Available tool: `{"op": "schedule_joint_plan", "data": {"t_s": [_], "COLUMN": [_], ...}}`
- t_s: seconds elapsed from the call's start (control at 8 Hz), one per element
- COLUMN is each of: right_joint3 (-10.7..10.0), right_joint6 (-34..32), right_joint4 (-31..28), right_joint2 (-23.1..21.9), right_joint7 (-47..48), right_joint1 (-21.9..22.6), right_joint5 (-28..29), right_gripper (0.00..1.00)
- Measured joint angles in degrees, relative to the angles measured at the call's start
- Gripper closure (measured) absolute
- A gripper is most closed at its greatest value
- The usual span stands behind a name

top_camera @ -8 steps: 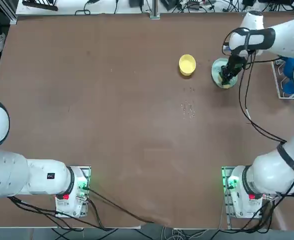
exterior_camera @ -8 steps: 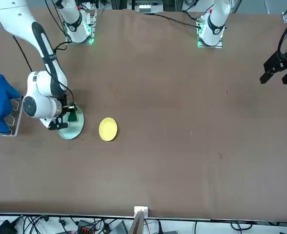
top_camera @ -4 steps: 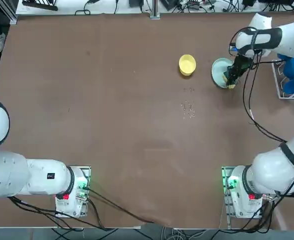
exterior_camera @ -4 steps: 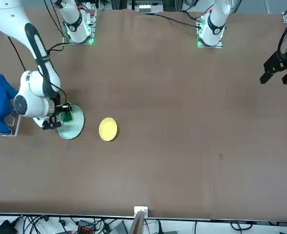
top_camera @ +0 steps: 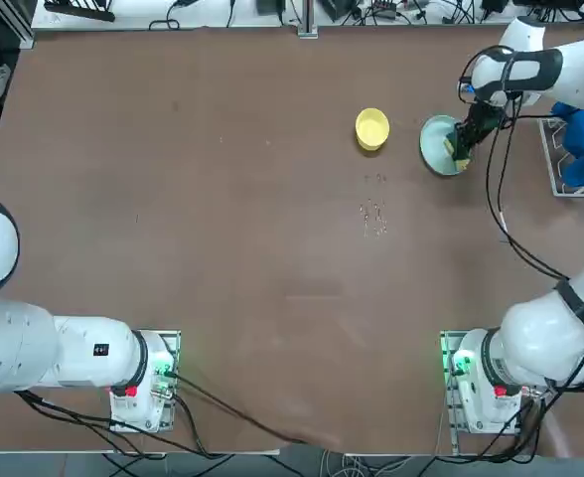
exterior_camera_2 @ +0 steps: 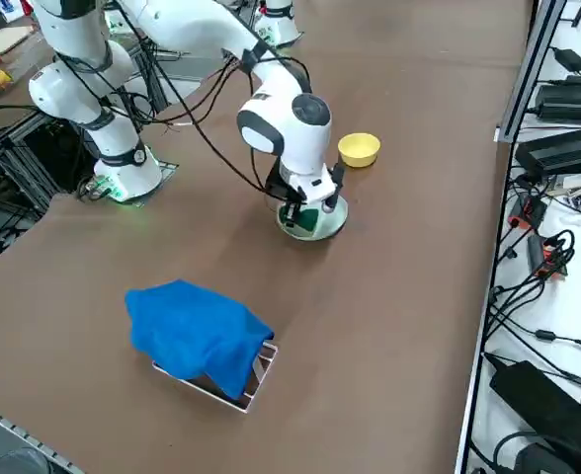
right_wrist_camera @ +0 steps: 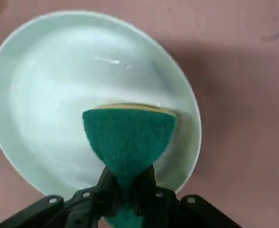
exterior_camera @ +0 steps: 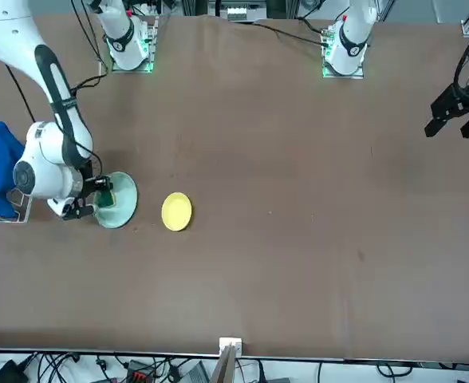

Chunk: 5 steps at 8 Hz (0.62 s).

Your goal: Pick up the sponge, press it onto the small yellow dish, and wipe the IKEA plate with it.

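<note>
Sponge (right_wrist_camera: 127, 135) is pinched in the right gripper (right_wrist_camera: 126, 186) jaws, pressed on the plate (right_wrist_camera: 44, 95) near its rim, dish (top_camera: 371, 127) beside.

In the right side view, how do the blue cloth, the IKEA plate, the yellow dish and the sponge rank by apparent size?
1. blue cloth, though it lies nearest the camera.
2. IKEA plate, partly hidden.
3. small yellow dish, farther away.
4. sponge, held by the right gripper.
</note>
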Motion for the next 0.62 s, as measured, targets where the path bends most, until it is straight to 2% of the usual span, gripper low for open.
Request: {"op": "schedule_joint_plan", "data": {"t_s": [0.25, 0.62], "right_joint3": [0.21, 0.36], "right_joint6": [-0.35, -0.35], "right_joint4": [2.84, 5.77], "right_joint2": [1.87, 3.62], "right_joint7": [-0.04, 2.15], "right_joint1": [0.26, 3.38], "right_joint5": [-0.01, 0.12], "right_gripper": [0.84, 0.84]}}
